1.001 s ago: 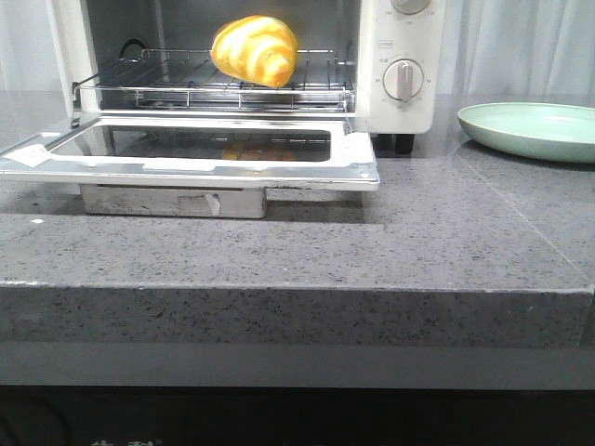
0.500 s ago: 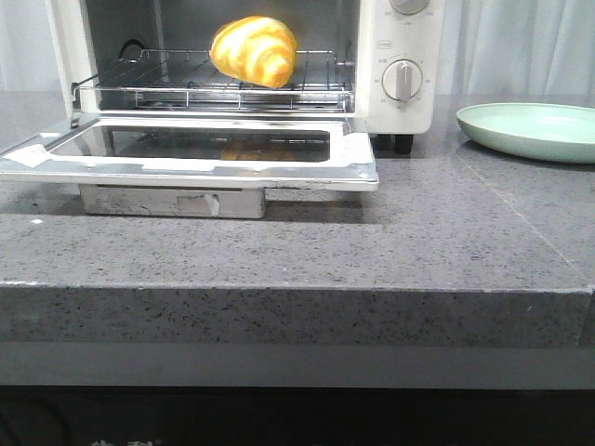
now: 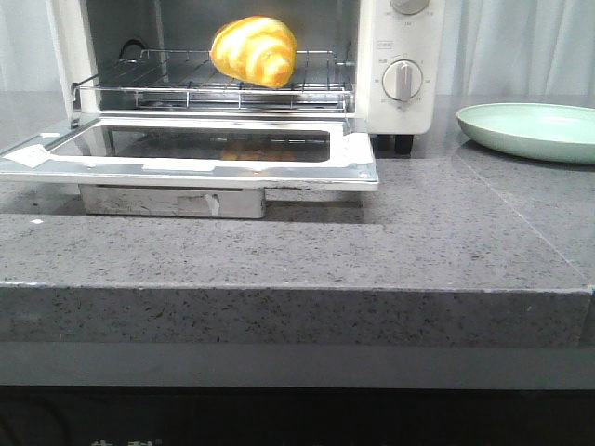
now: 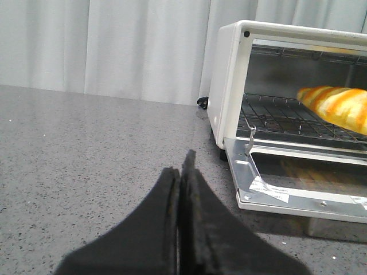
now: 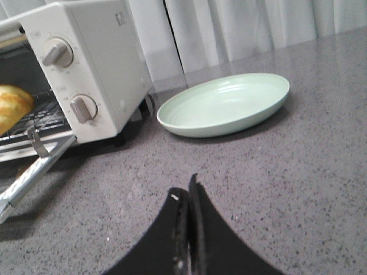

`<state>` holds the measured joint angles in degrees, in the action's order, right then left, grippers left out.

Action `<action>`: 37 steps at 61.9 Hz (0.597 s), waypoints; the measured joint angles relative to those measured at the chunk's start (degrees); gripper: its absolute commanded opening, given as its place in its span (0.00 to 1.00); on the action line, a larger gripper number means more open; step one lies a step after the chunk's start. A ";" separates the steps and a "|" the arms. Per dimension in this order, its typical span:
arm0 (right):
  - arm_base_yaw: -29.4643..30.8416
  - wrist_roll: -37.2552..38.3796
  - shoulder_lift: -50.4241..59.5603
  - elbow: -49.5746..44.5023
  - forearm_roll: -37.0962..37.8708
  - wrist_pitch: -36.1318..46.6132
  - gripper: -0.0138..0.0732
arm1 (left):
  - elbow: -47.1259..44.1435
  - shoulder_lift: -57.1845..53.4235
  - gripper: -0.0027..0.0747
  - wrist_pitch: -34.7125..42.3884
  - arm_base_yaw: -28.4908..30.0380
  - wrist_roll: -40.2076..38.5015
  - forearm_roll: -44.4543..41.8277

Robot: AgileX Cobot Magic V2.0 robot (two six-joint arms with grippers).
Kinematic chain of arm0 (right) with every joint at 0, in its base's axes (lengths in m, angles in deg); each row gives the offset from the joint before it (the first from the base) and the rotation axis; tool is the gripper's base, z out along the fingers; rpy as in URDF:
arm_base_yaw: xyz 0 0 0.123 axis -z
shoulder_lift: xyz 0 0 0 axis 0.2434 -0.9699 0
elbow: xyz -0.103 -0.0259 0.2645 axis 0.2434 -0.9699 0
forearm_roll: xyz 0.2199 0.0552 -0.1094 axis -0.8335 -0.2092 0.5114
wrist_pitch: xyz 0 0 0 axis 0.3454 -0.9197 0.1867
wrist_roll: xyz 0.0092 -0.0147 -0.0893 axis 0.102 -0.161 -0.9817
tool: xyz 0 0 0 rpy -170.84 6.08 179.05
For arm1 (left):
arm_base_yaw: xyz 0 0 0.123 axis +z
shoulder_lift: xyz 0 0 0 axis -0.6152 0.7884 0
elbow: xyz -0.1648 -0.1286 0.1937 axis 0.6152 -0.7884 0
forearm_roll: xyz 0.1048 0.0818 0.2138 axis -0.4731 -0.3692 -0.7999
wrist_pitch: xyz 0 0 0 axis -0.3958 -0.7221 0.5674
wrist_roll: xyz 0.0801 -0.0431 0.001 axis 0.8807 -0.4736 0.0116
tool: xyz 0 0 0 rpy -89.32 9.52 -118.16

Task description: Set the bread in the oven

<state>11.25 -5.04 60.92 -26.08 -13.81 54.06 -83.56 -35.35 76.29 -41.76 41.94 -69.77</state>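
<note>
Both claws are pinched fully together with nothing between them: the left gripper has its black fingers pressed flat against each other over bare counter, off to the open oven's hinge-side corner, and the right gripper looks the same, sitting well clear of the oven on its dial side.

So the bread is inside the oven, lying on the wire rack toward the side nearer the dials. It's a chunky croissant-shaped roll, really glossy, golden-orange with pale yellow stripes curving across it, kind of plastic-looking shine. You can even see a faint orange reflection of it in the glass of the door, which is dropped all the way down and lying flat in front of the oven opening.

Oven itself is white with round dials stacked on its right panel and a black foot showing underneath. Just beside the oven on that dial side there's a pale green plate on the grey speckled counter, not touching the oven. White curtains hang behind the oven.
</note>
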 measured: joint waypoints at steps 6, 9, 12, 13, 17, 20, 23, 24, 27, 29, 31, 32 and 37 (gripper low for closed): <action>0.26 0.00 0.00 0.00 0.00 0.33 0.02 | 0.00 0.00 0.01 0.00 0.00 0.00 0.00; 0.36 0.00 0.00 0.00 0.00 0.48 0.02 | 0.00 0.00 0.01 0.00 0.00 0.00 0.00; 0.36 0.00 0.00 0.00 0.00 0.48 0.02 | 0.00 0.00 0.01 0.00 0.00 0.00 0.00; 0.36 0.00 0.00 0.00 0.00 0.48 0.02 | 0.00 0.00 0.01 0.00 0.00 0.00 0.00; 0.36 0.00 0.00 0.00 0.00 0.48 0.02 | 0.00 0.00 0.01 0.00 0.00 0.00 0.00; 0.36 0.00 0.00 0.00 0.00 0.48 0.02 | 0.00 0.00 0.01 0.00 0.00 0.00 0.00; 0.36 -0.11 0.00 0.00 0.00 0.50 0.02 | 0.00 0.00 0.01 0.00 0.00 0.00 0.00; 0.36 -0.25 0.00 0.00 0.00 0.50 0.02 | 0.00 0.00 0.01 0.00 0.00 0.00 0.00; 0.36 -1.36 0.00 0.00 0.11 0.61 0.02 | 0.00 0.00 0.01 0.00 0.00 0.00 0.00; 0.36 -2.92 0.00 0.00 0.12 0.60 0.02 | 0.00 0.00 0.01 0.00 0.00 0.00 0.00; 0.36 -5.04 0.00 0.00 0.12 0.60 0.02 | 0.00 0.00 0.01 0.00 0.00 0.00 0.00; 0.36 -6.46 0.00 0.00 0.12 0.60 0.02 | 0.00 0.00 0.01 0.00 0.00 0.00 0.00; 0.36 -10.84 0.00 0.00 0.12 0.60 0.02 | 0.00 0.00 0.01 0.00 0.00 0.00 0.00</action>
<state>11.61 -15.88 60.92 -26.08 -13.69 54.66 -83.56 -35.35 76.29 -41.76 41.94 -69.77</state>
